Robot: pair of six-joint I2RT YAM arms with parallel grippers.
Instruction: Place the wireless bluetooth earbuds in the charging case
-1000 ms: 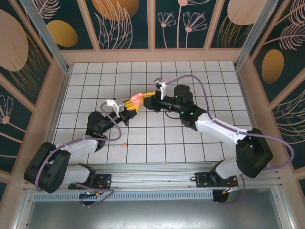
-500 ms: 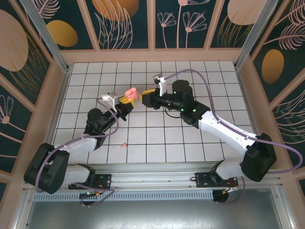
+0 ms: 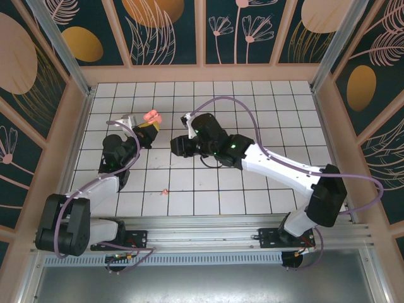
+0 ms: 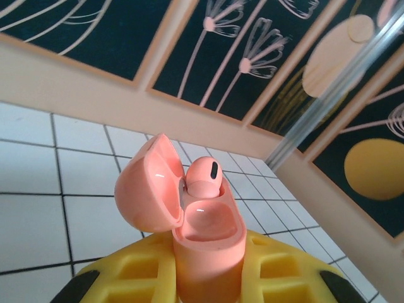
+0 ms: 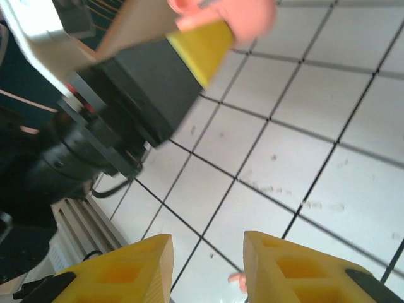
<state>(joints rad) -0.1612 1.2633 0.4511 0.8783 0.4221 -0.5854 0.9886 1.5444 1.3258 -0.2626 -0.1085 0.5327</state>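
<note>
1. Nearest my bases, the loose earbud (image 3: 165, 190) lies on a tile where it lay a second ago. It is a small pink bit, well apart from both my arms.
2. My right gripper (image 5: 207, 245) has shifted only a little from the meeting at mid-table and is still well above the tiles. Its yellow jaws stand apart with nothing between them, only bare tile and a speck of pink at their lower edge.
3. My left gripper (image 3: 149, 124) has drawn back toward the far left, jaws clamped on the pink charging case (image 4: 205, 230). The lid (image 4: 148, 186) hangs open and the seated earbud (image 4: 205, 173) stands in its well, while the slot beside it looks vacant. I judge the task half done: one bud is home, and my freed right jaws are placed to go for the other.
4. The white tiled tabletop (image 3: 252, 189) is ruled in dark grout lines and shows faint scuffs in my right wrist view.
5. Beyond it stand dark wall panels (image 3: 164, 28) painted with gold discs and pale flowers, framed in peach trim, with a metal post (image 4: 334, 95) at the corner.
</note>
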